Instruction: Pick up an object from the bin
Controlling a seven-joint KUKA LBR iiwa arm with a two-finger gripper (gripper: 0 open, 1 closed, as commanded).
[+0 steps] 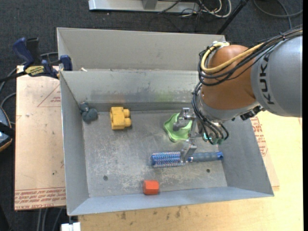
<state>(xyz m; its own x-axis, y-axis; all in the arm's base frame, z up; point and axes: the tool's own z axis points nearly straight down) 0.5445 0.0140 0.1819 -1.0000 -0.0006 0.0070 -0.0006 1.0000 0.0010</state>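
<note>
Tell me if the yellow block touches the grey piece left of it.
Apart. The camera view shows bare bin floor between the yellow block and the grey piece.

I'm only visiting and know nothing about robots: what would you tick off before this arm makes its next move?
1. The gripper is down at the blue brush, where bristles meet handle: ok.
2. Brush actually gripped: cannot tell.
3. Clearance from the green thing right beside the gripper: not ok.
4. Distance to the yellow block, orange block and small grey lump: ok.
5. Brush away from the walls: not ok, its handle end is right at the foot of the right wall.
</note>
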